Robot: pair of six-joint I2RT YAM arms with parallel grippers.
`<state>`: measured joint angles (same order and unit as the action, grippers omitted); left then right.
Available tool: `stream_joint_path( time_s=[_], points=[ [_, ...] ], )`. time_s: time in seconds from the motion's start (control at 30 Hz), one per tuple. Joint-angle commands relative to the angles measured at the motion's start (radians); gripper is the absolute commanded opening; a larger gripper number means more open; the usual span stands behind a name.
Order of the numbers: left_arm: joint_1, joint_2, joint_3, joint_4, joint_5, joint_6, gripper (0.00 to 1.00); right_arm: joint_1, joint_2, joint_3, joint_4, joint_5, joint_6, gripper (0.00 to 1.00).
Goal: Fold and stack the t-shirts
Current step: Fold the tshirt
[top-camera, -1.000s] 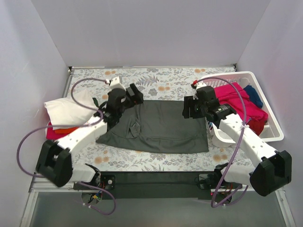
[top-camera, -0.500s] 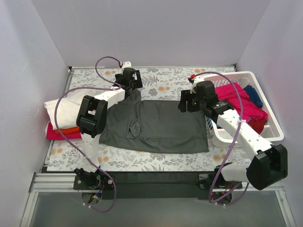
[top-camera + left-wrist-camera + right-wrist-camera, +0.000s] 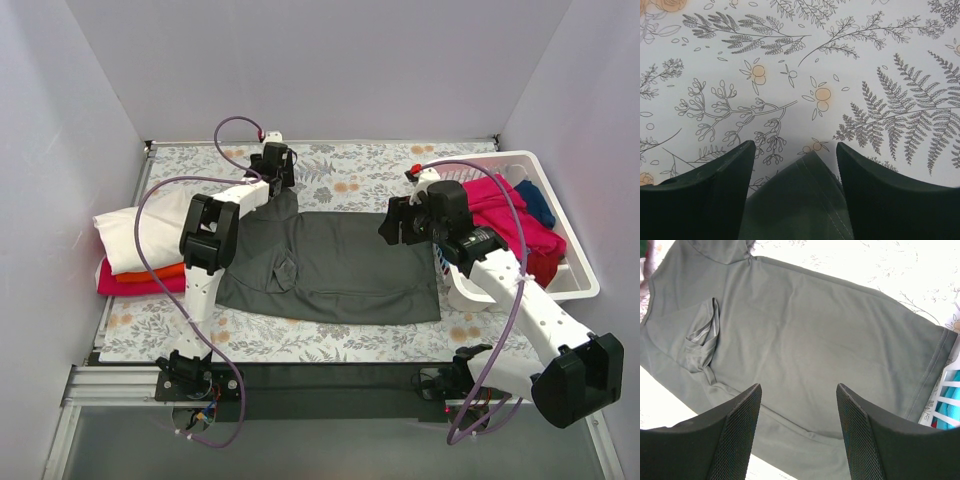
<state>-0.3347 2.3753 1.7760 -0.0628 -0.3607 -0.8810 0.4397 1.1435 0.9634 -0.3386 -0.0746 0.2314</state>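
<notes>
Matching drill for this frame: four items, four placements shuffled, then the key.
Items
1. dark grey t-shirt
2. white t-shirt
3. orange t-shirt
4. basket

Placements
A. at the right edge of the table
B. top of the folded pile on the left
C. spread flat mid-table
D. in that pile, directly under the top layer

Pairs: 1-C, 2-B, 3-D, 4-A
</notes>
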Motion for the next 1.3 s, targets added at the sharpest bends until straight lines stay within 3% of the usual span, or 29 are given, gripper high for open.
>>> stream_joint_path(
  time_s=[0.0, 0.13, 0.27, 0.37, 0.4, 0.5, 0.9, 1.27],
  points=[
    [0.0, -0.007, 0.051, -0.022, -0.012, 0.033, 0.58, -0.004, -0.036, -0.011, 0.038, -0.01, -0.012, 0.56],
    [0.0, -0.008, 0.042, -0.02, -0.011, 0.033, 0.52, -0.004, -0.037, -0.017, 0.038, -0.013, -0.012, 0.56],
    [0.0, -0.007, 0.033, -0.019, -0.018, 0.047, 0.41, -0.004, -0.037, -0.018, 0.038, -0.014, -0.012, 0.56],
    [0.0, -0.005, 0.03, -0.02, -0.014, 0.056, 0.27, -0.004, -0.036, -0.023, 0.039, -0.011, -0.01, 0.56],
    [0.0, -0.007, 0.026, -0.019, -0.012, 0.057, 0.17, -0.004, -0.036, -0.025, 0.039, -0.01, -0.012, 0.56],
    [0.0, -0.01, 0.02, -0.02, 0.0, 0.062, 0.0, -0.004, -0.031, -0.028, 0.039, -0.007, -0.014, 0.56],
    [0.051, -0.24, -0.231, 0.103, -0.04, 0.025, 0.0, -0.01, 0.157, 0.024, 0.038, 0.07, -0.037, 0.56],
    [0.097, -0.389, -0.394, 0.184, -0.003, 0.022, 0.0, -0.029, 0.451, 0.225, 0.012, 0.232, -0.044, 0.56]
  ],
)
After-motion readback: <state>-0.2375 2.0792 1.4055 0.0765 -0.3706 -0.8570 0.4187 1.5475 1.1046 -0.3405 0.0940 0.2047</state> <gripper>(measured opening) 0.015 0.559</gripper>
